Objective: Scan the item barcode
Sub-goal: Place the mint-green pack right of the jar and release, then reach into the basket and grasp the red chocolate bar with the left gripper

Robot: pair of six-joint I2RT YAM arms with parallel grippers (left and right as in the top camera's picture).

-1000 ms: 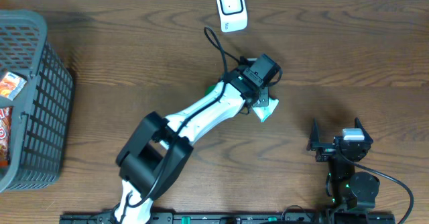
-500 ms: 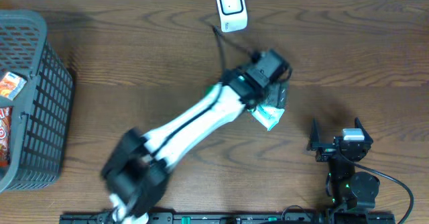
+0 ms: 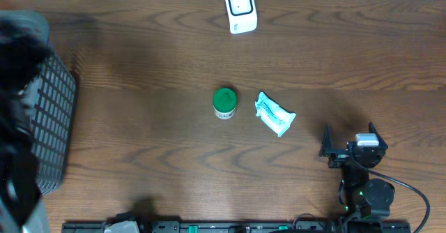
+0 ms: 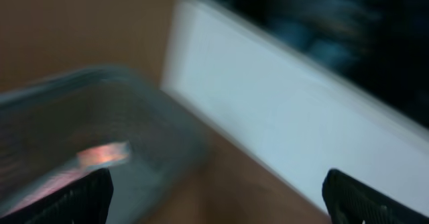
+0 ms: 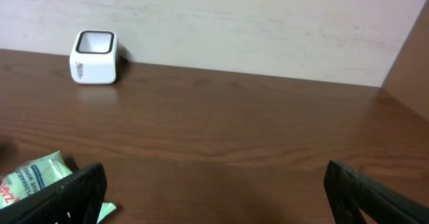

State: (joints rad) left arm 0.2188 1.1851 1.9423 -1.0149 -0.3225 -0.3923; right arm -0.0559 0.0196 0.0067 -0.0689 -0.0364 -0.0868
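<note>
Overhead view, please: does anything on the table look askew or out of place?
The crumpled green-and-white packet lies at a slant beside the green-lidded jar, not squared to the white scanner. Nothing looks spilled.

A small white-and-green packet (image 3: 275, 114) lies flat on the wooden table (image 3: 139, 86), right of centre, turned slantwise with its crinkled face up. Just to its left, not touching, stands a round green-lidded jar (image 3: 224, 103). The white barcode scanner (image 3: 240, 8) sits at the far edge, well apart from both.
</note>
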